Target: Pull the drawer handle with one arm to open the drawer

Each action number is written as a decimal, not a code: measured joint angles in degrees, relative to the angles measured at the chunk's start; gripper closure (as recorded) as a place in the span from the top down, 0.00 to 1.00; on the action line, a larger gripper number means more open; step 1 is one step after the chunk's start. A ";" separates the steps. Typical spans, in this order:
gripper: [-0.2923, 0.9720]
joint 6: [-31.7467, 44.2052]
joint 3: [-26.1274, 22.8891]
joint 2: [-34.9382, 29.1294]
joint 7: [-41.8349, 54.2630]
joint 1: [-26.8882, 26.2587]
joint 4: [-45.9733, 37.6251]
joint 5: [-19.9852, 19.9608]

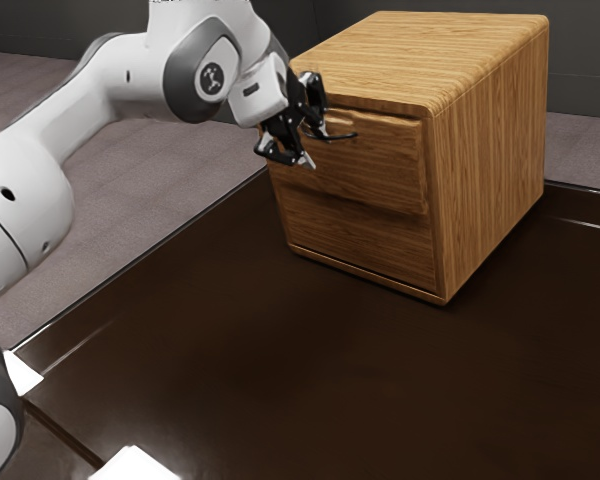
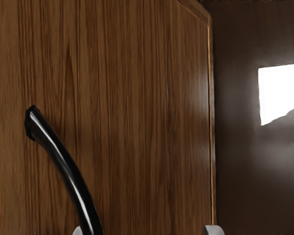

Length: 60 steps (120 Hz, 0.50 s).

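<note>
1. Exterior view: the wooden cabinet [image 1: 490,150] stands near the table's [image 1: 280,380] far edge. The target is its top drawer [image 1: 380,160], above a lower drawer [image 1: 360,235].
2. The top drawer's front looks a little proud of the lower one, so it is barely open at best. Most of the pull is not yet done, by my read.
3. The arm [image 1: 100,90] reaches in from the exterior view's left. The gripper [image 1: 298,140] is at the black handle [image 1: 338,134] on the drawer front.
4. Wrist view: the handle [image 2: 63,166] is a thin curved bar standing off the wood. Two pale fingertips [image 2: 213,230] sit wide apart, with the bar between them and close to one.
5. End effector: spread, not clamped. The bar is too thin for both fingers to be touching it at that spacing.
6. Handling, as a judgement:
   - The handle is rigid and glossy, so it is likely slick.
   - The drawer is stiff wood and should slide on a straight line only. It isn't fragile.
   - Expect some sliding resistance.
7. Grip point: mid-span of the bar, where it stands furthest off the front. Fingers go on either side and close fully before loading.
8. Pull straight out, square to the drawer front. Any sideways or downward component risks slipping off the bar or binding the drawer. The cabinet could also skid on the table if the drawer sticks.
</note>
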 joint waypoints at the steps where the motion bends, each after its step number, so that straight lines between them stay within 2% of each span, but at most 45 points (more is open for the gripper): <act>1: 0.40 0.00 0.00 -0.07 0.04 0.00 -0.13 -0.01; 31: 0.19 0.33 0.13 -5.97 0.91 0.39 -7.79 -0.83; 60: 0.16 0.53 0.38 -12.73 1.42 0.71 -16.60 -1.01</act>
